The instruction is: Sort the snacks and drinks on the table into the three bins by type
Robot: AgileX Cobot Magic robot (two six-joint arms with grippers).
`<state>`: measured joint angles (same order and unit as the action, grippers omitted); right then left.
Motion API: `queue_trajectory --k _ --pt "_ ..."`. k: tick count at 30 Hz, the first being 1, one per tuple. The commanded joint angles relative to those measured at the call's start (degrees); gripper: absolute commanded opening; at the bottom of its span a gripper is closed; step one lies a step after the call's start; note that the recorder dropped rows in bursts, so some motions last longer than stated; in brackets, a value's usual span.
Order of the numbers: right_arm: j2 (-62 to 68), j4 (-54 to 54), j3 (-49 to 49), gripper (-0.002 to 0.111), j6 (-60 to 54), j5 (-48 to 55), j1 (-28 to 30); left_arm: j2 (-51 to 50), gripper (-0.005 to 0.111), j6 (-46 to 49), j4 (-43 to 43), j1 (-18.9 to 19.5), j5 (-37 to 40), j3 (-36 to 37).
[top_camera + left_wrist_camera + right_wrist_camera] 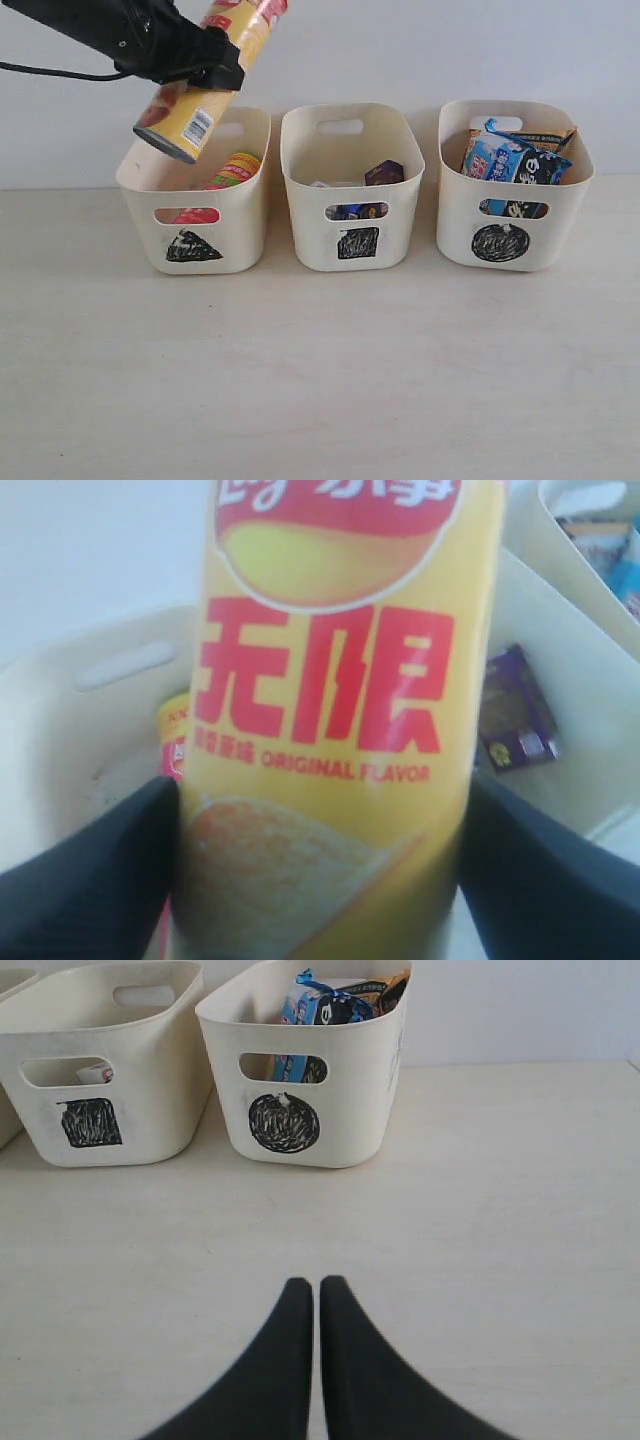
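My left gripper is shut on the yellow chip tube, holding it tilted in the air above the triangle bin. The same tube fills the left wrist view between my two dark fingers. The pink tube lies inside the triangle bin. The dark purple carton sits in the square bin. The orange and blue-black packets stand in the circle bin. My right gripper hovers shut and empty over the table, short of the circle bin.
The three bins stand in a row at the back of the table, close to a pale wall. A white carton edge shows through the square bin's handle slot.
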<state>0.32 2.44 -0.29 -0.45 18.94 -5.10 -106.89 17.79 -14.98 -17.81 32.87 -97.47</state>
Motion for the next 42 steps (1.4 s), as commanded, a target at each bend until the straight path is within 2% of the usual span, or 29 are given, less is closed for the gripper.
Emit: queue_trajectory --k 1,11,22,24,25,26,28,30,33,36,42 --pt "-0.32 -0.04 0.29 0.0 0.04 -0.33 -0.11 -1.71 0.004 -4.01 -0.63 1.79 -6.54 0.29" --pt "-0.32 -0.04 0.29 0.0 0.04 -0.33 -0.11 -9.17 0.004 -5.33 -0.63 4.61 -16.21 0.29" --pt "-0.32 -0.04 0.29 0.0 0.14 -0.33 -0.11 -14.81 0.004 -5.33 -0.63 5.92 -18.44 0.18" --pt "-0.32 -0.04 0.29 0.0 0.02 -0.33 -0.11 -15.06 0.013 -5.33 -0.63 5.92 -18.32 0.18" --pt "-0.32 -0.04 0.29 0.0 0.13 -0.33 -0.11 -15.16 0.025 -5.33 -0.63 5.92 -18.2 0.18" --pt "-0.32 -0.04 0.29 0.0 0.13 -0.33 -0.11 -15.16 0.03 -5.33 -0.63 5.92 -18.2 0.18" --pt "-0.32 -0.04 0.29 0.0 0.13 -0.33 -0.11 -15.16 0.051 -5.33 -0.63 5.92 -18.2 0.18" --pt "-0.32 -0.04 0.29 0.0 0.13 -0.33 -0.11 -15.16 0.065 -5.33 -0.63 5.92 -18.2 0.18" --pt "-0.32 -0.04 0.29 0.0 0.13 -0.33 -0.11 -15.16 0.076 -5.33 -0.63 5.92 -18.2 0.18" --pt "-0.32 -0.04 0.29 0.0 0.13 -0.68 -0.11 -15.16 0.082 -5.33 -0.63 5.92 -18.2 0.18" --pt "-0.32 -0.04 0.29 0.0 0.13 -0.44 -0.11 -14.91 0.086 -5.33 -0.63 5.92 -17.87 0.18"
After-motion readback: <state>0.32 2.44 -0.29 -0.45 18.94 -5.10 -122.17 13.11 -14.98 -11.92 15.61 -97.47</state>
